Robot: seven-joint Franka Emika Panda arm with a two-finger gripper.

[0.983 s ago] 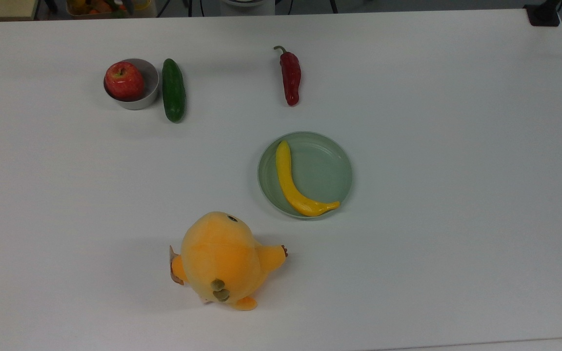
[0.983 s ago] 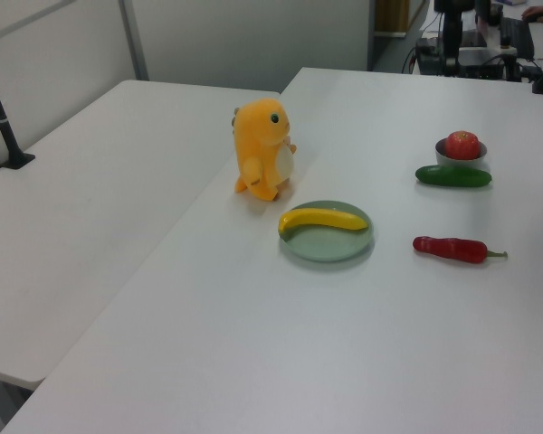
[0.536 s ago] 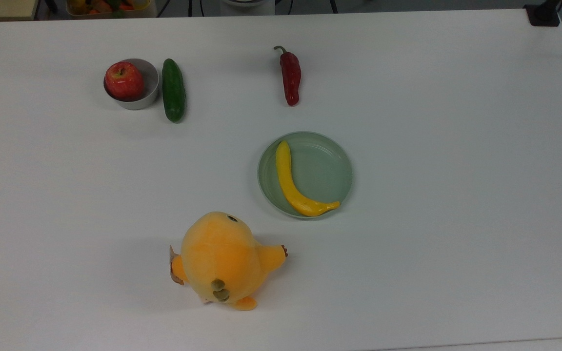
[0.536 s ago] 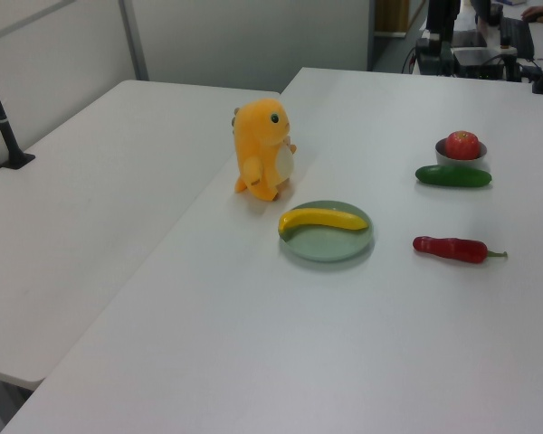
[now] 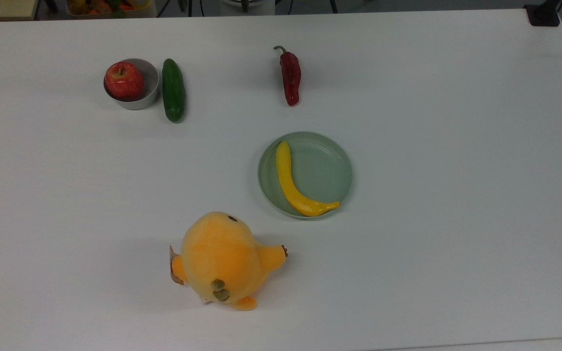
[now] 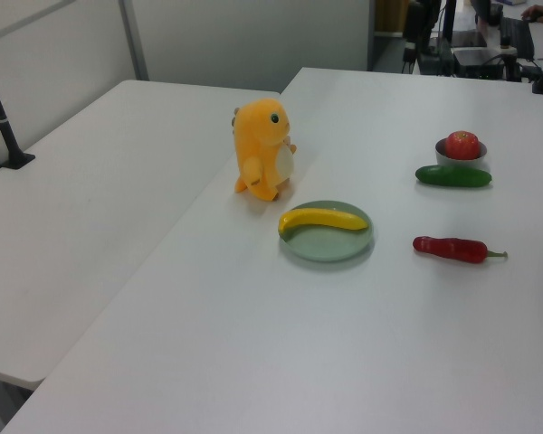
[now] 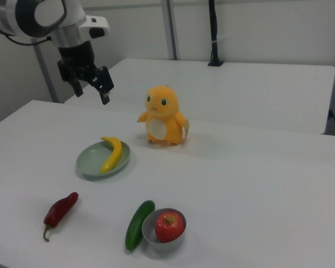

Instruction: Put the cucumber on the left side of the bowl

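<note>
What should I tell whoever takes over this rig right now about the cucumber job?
Gripper: open, holding nothing, high above the table, up the right view's left.
Cucumber: flat on the table, close beside the bowl, on the top view's right of it and the right view's left; whether they touch I cannot tell.
Bowl: holds a red apple.
Done: the cucumber lies by the bowl with nothing gripping it.
Left: check that this is the side meant; if not, pick it up and place it on the other side.

Top view: straight down on table. Left & right views: low, oblique, from opposite ends. All share plate.
</note>
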